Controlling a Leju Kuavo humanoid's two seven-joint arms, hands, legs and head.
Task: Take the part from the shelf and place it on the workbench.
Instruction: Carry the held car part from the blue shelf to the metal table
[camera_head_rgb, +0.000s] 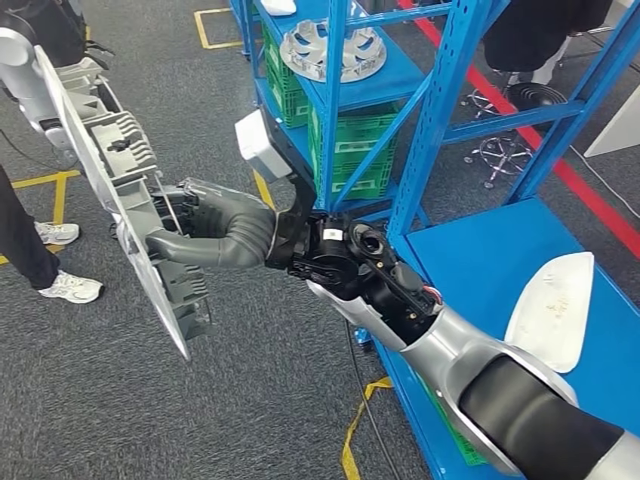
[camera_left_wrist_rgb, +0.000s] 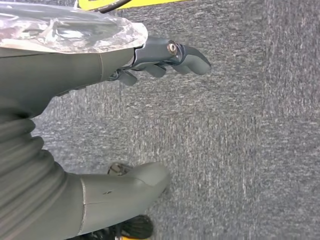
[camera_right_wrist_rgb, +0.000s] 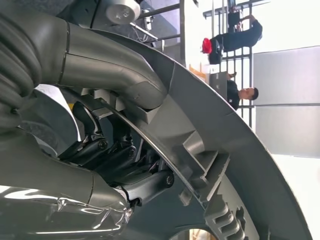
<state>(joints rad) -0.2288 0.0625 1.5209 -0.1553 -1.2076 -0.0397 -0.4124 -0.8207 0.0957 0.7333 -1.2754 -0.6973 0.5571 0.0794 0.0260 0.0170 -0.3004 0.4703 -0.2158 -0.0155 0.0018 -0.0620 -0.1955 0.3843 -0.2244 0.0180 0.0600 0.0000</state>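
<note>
Gripping the grey part (camera_head_rgb: 124, 190) edge-on, the right hand (camera_head_rgb: 219, 235) risks slippage; the left hand (camera_left_wrist_rgb: 124, 125) hangs released, fingers apart.

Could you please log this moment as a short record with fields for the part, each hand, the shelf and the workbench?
part: grey ribbed panel, held out over the carpet
right hand: grips the panel
left hand: holds nothing, fingers apart, above carpet
shelf: blue rack with green crates
workbench: blue top, a white piece lies on it
</note>
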